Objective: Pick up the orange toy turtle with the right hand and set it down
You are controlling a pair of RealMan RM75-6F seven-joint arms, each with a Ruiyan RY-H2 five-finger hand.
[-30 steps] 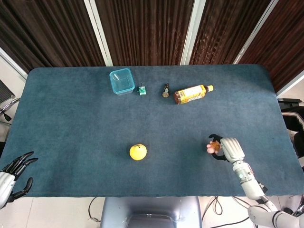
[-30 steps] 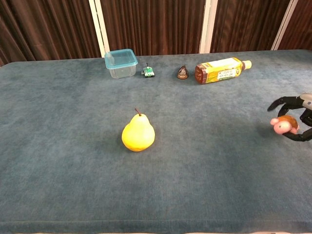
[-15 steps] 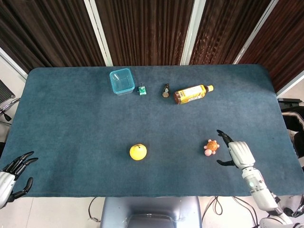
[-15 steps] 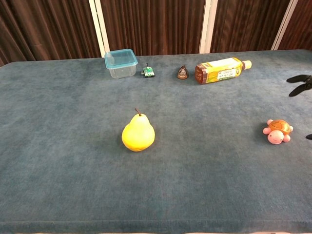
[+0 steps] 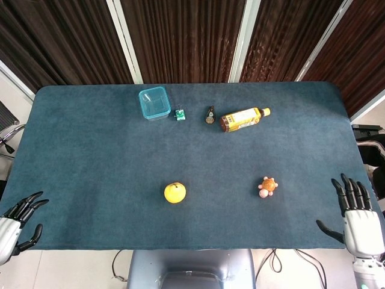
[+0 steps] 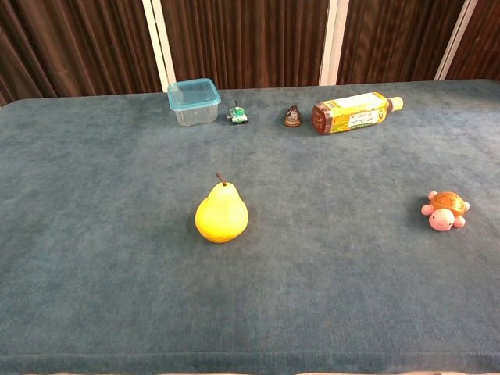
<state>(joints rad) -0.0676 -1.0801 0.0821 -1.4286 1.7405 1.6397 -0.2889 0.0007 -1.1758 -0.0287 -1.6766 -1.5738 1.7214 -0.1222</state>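
Turtle (image 5: 267,186) sits upright on the blue table (image 5: 90,150), right of centre in the head view and near the right edge in the chest view, pink head toward the lower left. Nothing touches it. Right hand (image 5: 360,211) hangs at the lower right corner, off the table's near edge and well apart from the toy, fingers spread and pointing up the frame, holding nothing; the turtle lies to its upper left. Left hand (image 5: 15,224) waits at the lower left corner, fingers apart and empty, much farther away. By the look of things, the toy is already set down.
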